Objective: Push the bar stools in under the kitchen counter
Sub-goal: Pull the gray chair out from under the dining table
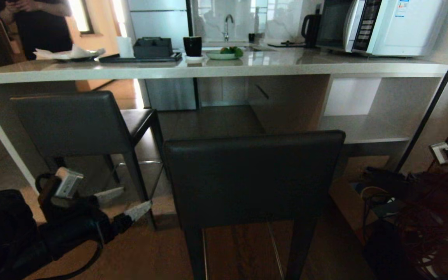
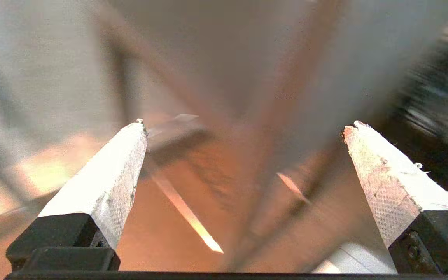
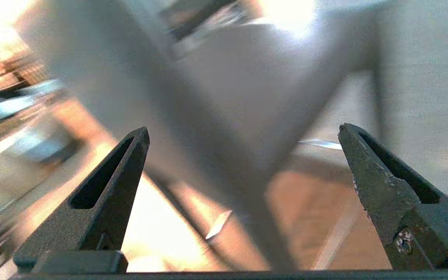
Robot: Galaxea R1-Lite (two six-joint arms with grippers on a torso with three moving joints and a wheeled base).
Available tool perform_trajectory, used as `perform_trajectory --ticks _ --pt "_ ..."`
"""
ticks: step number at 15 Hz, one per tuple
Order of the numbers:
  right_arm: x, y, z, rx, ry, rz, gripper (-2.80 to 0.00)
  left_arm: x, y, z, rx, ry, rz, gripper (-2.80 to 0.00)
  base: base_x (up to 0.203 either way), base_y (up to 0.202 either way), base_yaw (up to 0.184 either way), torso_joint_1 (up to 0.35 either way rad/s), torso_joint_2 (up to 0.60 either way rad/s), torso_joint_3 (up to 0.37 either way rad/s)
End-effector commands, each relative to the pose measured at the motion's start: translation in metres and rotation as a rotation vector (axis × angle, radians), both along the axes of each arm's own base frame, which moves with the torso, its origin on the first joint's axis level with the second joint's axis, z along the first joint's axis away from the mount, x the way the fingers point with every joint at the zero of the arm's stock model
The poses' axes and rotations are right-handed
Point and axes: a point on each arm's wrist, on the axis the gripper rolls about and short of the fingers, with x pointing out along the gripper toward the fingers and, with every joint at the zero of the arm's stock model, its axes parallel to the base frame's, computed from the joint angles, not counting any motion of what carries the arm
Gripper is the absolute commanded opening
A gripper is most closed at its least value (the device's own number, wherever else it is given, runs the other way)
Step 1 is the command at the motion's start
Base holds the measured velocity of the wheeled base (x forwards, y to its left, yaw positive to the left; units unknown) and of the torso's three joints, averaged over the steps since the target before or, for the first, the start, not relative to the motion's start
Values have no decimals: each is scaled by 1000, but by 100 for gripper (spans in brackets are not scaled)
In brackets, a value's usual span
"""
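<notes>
Before the kitchen counter (image 1: pixel 208 70): near bar stool (image 1: pixel 253 179) stands out.
Handling: probably heavy, stiff; backrest top to be pushed.
Left gripper (image 1: pixel 126 202): spread wide, empty.
Right gripper (image 3: pixel 243 132): spread wide, empty.

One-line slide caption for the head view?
Two bar stools before the kitchen counter, left claw open low beside them.

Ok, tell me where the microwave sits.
In the head view the microwave stands at the far right end of the kitchen counter, beside a dark kettle.
</notes>
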Motion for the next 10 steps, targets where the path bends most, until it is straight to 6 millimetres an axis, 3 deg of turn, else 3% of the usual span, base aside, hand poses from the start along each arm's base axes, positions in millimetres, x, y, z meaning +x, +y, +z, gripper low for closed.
perform_trajectory --ticks 1,5,7,8,10 --pt "-6 -3 7 -32 -37 -222 0 -1 4 10 11 -56 168 0 0 0 0 0 0 0" --pt "3 -2 14 -119 -81 -655 0 21 -8 17 63 -116 636 0 0 0 0 0 0 0" --pt "10 -1 18 -213 -54 -950 0 26 -13 17 109 -124 777 0 0 0 0 0 0 0" --pt "14 0 27 -239 -46 -1057 0 25 -12 21 105 -138 810 0 0 0 0 0 0 0" --pt "5 9 54 -241 -69 -1111 0 18 -7 26 97 -150 872 0 0 0 0 0 0 0"
